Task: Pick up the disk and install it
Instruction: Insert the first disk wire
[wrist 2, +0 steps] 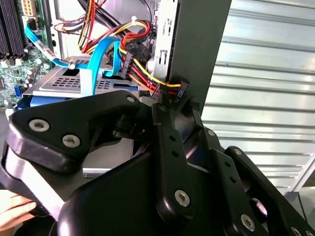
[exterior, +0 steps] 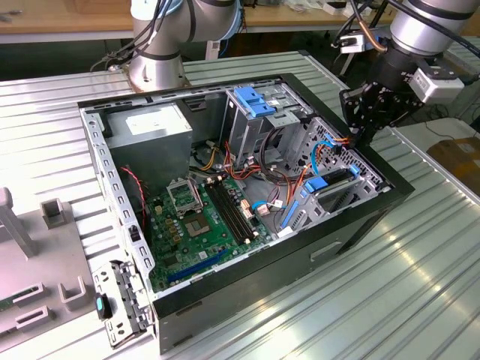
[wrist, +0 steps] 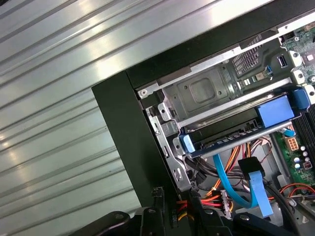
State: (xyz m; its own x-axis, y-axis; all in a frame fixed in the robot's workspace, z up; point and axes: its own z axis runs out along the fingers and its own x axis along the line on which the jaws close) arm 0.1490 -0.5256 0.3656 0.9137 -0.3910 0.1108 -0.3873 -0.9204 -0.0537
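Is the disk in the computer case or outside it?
In: the disk lies inside the case, slid in at its corner beside the cables. Whether it is fully latched, cannot tell.

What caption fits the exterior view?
Black robot gripper over the open black metal computer case, near its blue-railed grey disk.

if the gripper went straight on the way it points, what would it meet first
Most likely the black connector with red and yellow wires beside the case wall, just ahead of the gripper; depth is unclear.
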